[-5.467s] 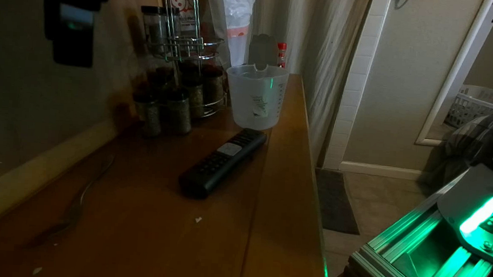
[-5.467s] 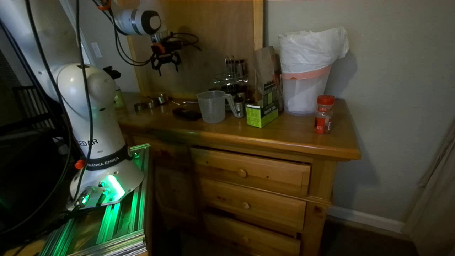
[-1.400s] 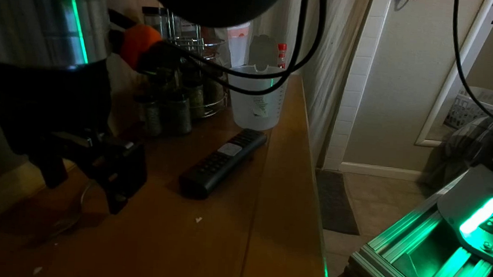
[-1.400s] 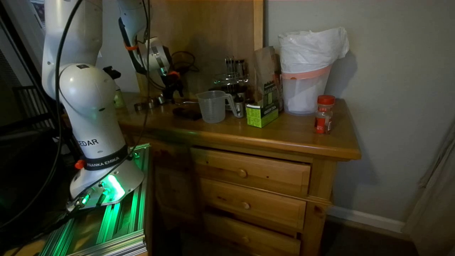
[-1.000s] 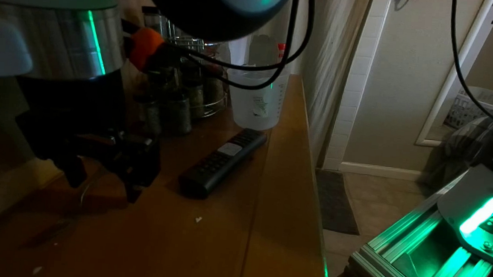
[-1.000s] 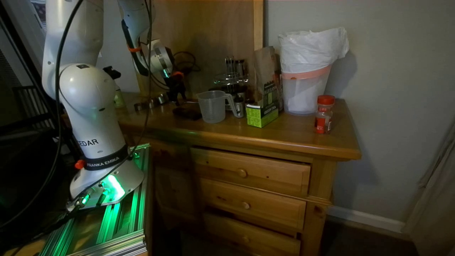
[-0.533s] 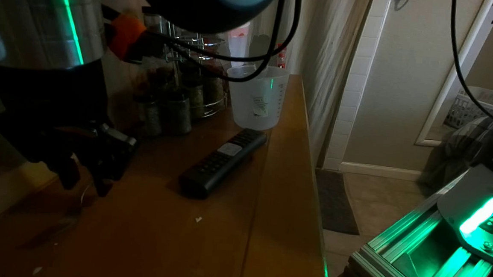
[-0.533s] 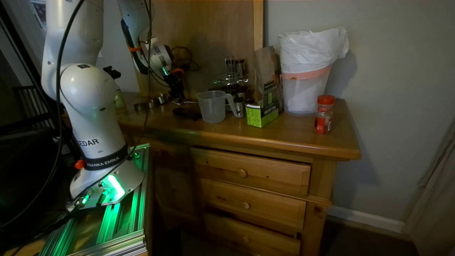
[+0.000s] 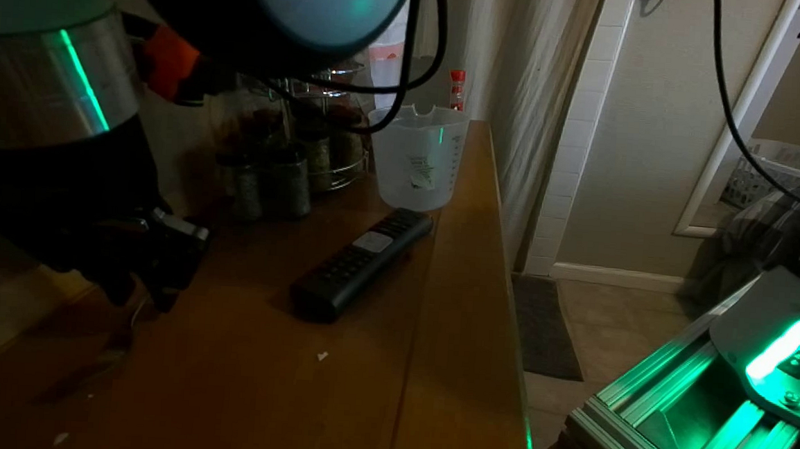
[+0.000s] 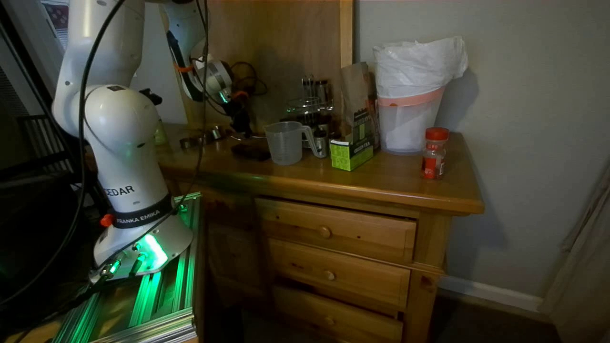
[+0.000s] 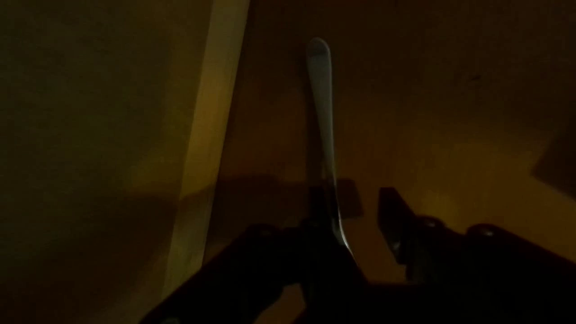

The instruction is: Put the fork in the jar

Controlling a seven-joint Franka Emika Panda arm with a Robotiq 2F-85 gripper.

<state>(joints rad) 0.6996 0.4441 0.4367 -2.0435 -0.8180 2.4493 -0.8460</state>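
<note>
The fork (image 11: 321,76) lies on the wooden dresser top beside the wall, its handle running up the wrist view and its head hidden below the dark jaws. My gripper (image 11: 353,202) is low over its neck, partly open. The fork's neck passes between the fingers, close to the left one, with a gap on the right; contact cannot be made out. In an exterior view the gripper (image 9: 143,299) hides the handle, while the fork's neck (image 9: 134,316) shows beneath. A translucent measuring jug, taken as the jar (image 9: 414,163), stands upright farther along, also the jar (image 10: 283,143) beside the spice rack.
A black remote (image 9: 359,264) lies between gripper and jug. Several spice jars (image 9: 288,183) sit in a wire rack against the wall. A wooden trim (image 11: 202,135) runs beside the fork. Farther on are a green tea box (image 10: 351,155), a bagged bucket (image 10: 410,124) and a red-capped bottle (image 10: 433,155).
From high above, my arm has come down to the fork. Over the last second the gripper shifted toward the wall and its fingers drew closer together. Fork, remote and jug look unmoved.
</note>
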